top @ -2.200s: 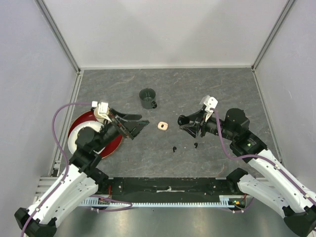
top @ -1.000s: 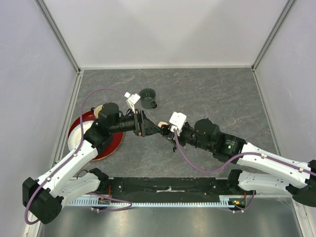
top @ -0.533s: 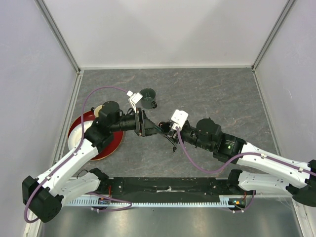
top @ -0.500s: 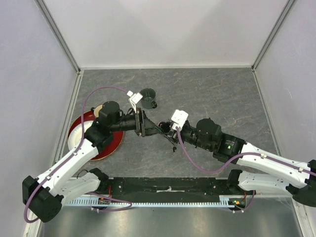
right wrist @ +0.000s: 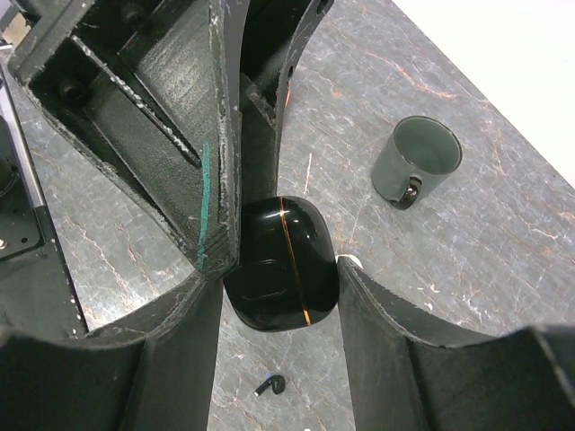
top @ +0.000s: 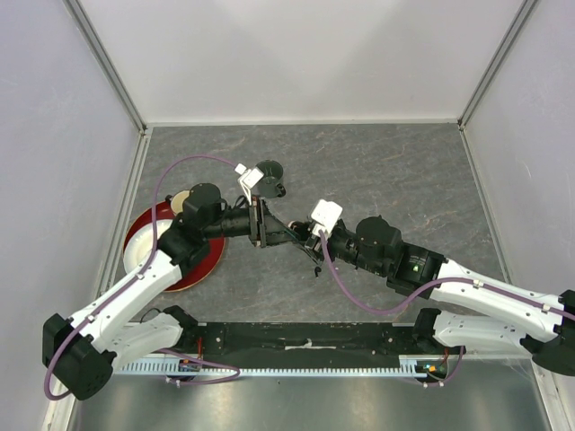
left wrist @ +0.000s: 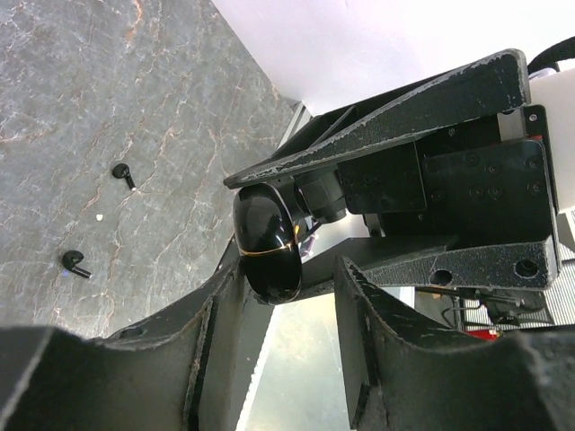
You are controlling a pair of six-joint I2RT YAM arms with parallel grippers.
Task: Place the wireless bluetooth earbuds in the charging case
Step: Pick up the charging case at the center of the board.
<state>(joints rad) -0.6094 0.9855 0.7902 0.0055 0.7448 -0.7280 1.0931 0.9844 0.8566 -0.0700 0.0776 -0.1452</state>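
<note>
A glossy black charging case (right wrist: 280,265) with a gold seam hangs above the table, closed, with my right gripper (right wrist: 280,271) shut on its two sides. My left gripper (left wrist: 292,269) meets it from the opposite side. Its one finger touches the charging case (left wrist: 267,242) and its other finger (left wrist: 364,296) stands a gap away, so it is open. In the top view both grippers meet at mid-table (top: 299,235) and hide the case. Two black earbuds (left wrist: 123,173) (left wrist: 76,264) lie on the table. One black earbud (right wrist: 272,386) lies under the case.
A dark green mug (top: 268,177) stands upright behind the left gripper, also in the right wrist view (right wrist: 416,157). A red plate (top: 205,268) lies at the left under the left arm. A small cream edge (right wrist: 346,260) peeks out beside the right finger.
Both arms have come from the sides to meet at mid-table. Over the last second the left gripper's jaws have narrowed round the case, which the right gripper keeps holding.
</note>
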